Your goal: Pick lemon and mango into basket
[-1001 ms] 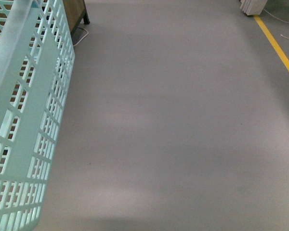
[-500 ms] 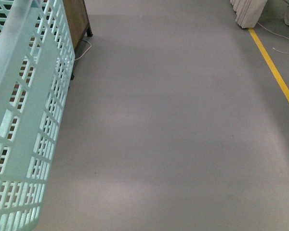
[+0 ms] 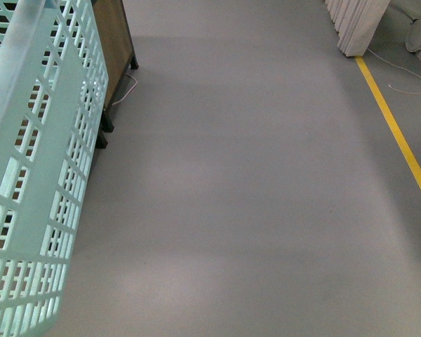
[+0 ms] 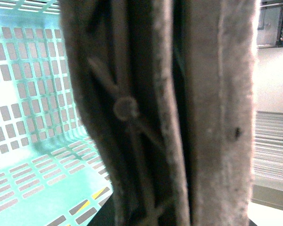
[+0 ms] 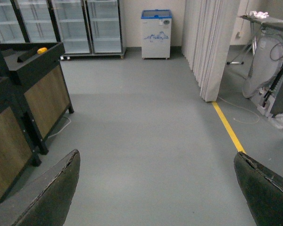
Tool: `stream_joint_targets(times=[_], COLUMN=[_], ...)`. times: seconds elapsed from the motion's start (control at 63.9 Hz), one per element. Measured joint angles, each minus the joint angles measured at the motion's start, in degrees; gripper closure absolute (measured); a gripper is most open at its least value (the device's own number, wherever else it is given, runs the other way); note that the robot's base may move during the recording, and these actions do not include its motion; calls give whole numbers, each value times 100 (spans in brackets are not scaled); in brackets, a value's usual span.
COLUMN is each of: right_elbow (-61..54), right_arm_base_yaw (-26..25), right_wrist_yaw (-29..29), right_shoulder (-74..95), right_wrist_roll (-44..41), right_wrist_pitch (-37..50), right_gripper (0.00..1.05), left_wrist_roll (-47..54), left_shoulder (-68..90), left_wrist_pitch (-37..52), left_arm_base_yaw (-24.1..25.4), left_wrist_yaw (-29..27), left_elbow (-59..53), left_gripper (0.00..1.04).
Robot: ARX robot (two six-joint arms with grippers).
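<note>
— Step in hand?
— Searching, by the look of it; no picking yet. No lemon and no mango surely in sight in any view.
— And the basket (image 3: 35, 175)?
— Hard at the left of the front view, slotted aqua wall beside bare grey floor (image 3: 252, 182). Inside seen from the left wrist too (image 4: 28, 70), with no fruit on the part that shows.
— Left gripper (image 4: 179, 113)?
— Pads (image 4: 221, 117) drawn close, only a thin dark slit between. Cannot tell whether clamped on anything.
— Right gripper (image 5: 158, 193)?
— Spread wide, with nothing between, held over open floor and facing a black-and-wood stand (image 5: 37, 94).
— Anything on that stand?
— A small yellow thing (image 5: 42, 50) on top. Too small to call a lemon.
— Next move, then?
— Likely calls for getting closer to the stand, confirming the fruit, then lowering the wide-spread right gripper around it. Worth minding the stand's raised black edge on the way in.
</note>
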Motion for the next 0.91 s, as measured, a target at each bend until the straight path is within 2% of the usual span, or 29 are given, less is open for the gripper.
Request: stream_joint_targets(times=[0.907], right_elbow=[0], right_arm_base_yaw=[2], right_wrist_yaw=[-7], right_shoulder=[2], right_wrist_roll=[0], right_wrist_pitch=[0], right_gripper=[9], left_wrist_roll=[-20], left_shoulder=[-7], left_wrist_pitch=[0], left_arm_base_yaw=[0], left_wrist_yaw=[9], left_elbow=[2], left_gripper=[90])
